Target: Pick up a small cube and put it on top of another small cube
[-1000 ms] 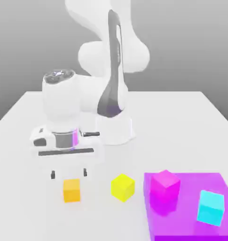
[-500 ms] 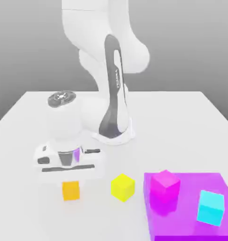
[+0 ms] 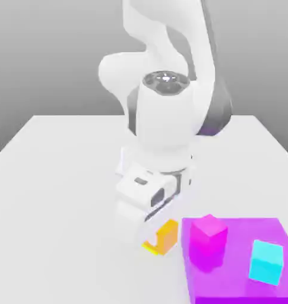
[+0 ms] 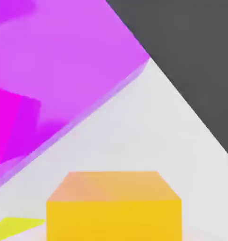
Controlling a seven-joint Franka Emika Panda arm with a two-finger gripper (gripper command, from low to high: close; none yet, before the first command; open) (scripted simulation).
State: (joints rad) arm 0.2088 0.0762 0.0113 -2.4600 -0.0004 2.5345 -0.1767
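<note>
Matte, unmarked cubes and a smooth white arm. The claw point(image 3: 158, 234) is closed on the orange cube point(image 3: 166, 237), a sharp-edged solid held in front of the yellow cube point(image 3: 151, 247), partly hidden. From the orange cube, the magenta cube point(image 3: 208, 236) lies at three o'clock in the exterior view, on a flat purple slab point(image 3: 229, 285); the cyan cube point(image 3: 266, 262), also on the slab, lies at four o'clock. The pale table point(image 3: 69, 219) is smooth.

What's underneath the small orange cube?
Bare table; a sliver of the small bright yellow cube shows behind the small plain orange cube. Most of it is covered, so whether the two touch I can't tell.
</note>
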